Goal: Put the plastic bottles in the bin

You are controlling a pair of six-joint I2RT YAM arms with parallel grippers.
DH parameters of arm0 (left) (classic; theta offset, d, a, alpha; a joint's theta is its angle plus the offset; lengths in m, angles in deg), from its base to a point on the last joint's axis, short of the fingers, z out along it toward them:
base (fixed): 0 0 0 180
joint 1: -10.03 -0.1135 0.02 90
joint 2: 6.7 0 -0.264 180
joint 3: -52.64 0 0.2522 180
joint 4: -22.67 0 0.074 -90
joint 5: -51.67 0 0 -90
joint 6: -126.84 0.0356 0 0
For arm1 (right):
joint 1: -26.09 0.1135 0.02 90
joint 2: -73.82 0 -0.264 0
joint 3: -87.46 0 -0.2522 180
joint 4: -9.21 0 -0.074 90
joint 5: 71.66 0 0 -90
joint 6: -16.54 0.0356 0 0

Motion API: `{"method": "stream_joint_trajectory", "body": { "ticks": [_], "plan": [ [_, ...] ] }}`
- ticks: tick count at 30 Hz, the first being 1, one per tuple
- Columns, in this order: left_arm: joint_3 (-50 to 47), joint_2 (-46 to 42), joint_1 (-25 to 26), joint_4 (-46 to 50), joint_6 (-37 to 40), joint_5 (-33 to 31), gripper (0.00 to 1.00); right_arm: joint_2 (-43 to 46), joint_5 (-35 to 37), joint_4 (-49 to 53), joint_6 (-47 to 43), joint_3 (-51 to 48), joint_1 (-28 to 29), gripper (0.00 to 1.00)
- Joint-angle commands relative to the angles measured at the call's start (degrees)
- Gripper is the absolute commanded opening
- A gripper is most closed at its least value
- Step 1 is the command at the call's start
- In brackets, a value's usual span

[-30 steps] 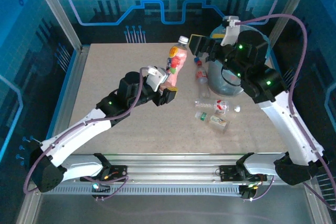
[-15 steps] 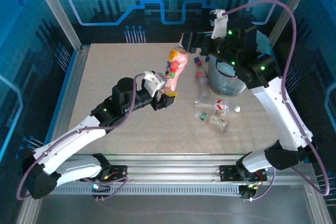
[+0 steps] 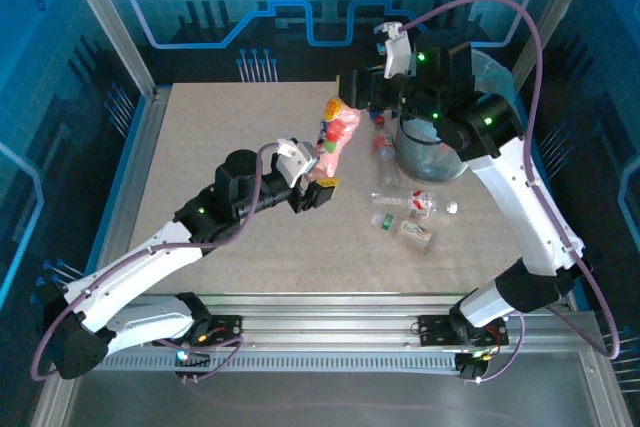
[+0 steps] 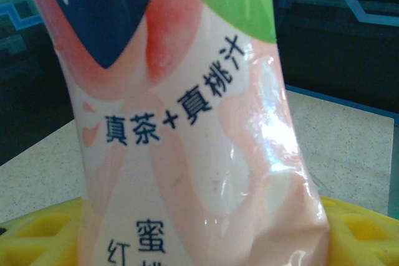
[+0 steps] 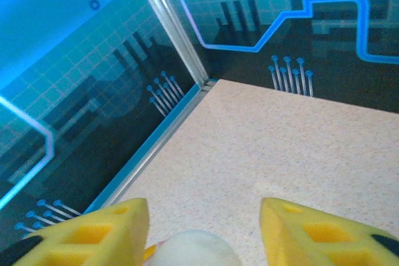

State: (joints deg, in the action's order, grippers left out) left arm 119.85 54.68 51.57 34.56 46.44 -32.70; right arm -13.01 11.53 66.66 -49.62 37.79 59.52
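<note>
The pink-labelled bottle [image 3: 338,135] stands nearly upright over the middle of the surface [image 3: 220,127], left of the bin and apart from it. My left fingers [image 3: 322,190] pinch its lower end. On the left wrist camera the label [image 4: 187,141] sits between the yellow pads [image 4: 361,232]. My right fingers [image 3: 352,85] are at the bottle's top. On the right wrist camera they stand spread, one yellow pad [image 5: 93,232] on each side of the white cap [image 5: 196,247], with a gap showing on one side. The round grey-blue bin [image 3: 432,162] stands at the far right of the surface. A few small loose bottles [image 3: 403,202] lie flat near its base.
</note>
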Motion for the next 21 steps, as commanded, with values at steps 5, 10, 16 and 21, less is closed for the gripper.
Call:
{"method": "stream_joint_trajectory", "body": {
  "ticks": [5, 10, 16, 21],
  "plan": [
    [0.34, -0.07, 0.45, -1.56, 1.47, -2.31, 0.56, -1.23, -4.01, 1.98, -0.63, 1.46, 0.66, 0.48],
    [0.27, 0.05, 0.39, -1.67, 1.42, -2.55, 0.56, -1.54, -3.74, 2.04, -0.67, 1.55, 0.67, 0.48],
    [0.07, -0.18, 0.39, -1.9, 1.32, -3.61, 0.65, -1.42, -3.21, 1.65, -1.21, 1.86, 0.67, 0.17],
    [0.22, -0.41, 0.43, -4.19, -0.72, -6.53, 0.91, -0.18, 5.73, 1.98, -3.21, 2.86, 0.58, 0.06]
  ]
}}
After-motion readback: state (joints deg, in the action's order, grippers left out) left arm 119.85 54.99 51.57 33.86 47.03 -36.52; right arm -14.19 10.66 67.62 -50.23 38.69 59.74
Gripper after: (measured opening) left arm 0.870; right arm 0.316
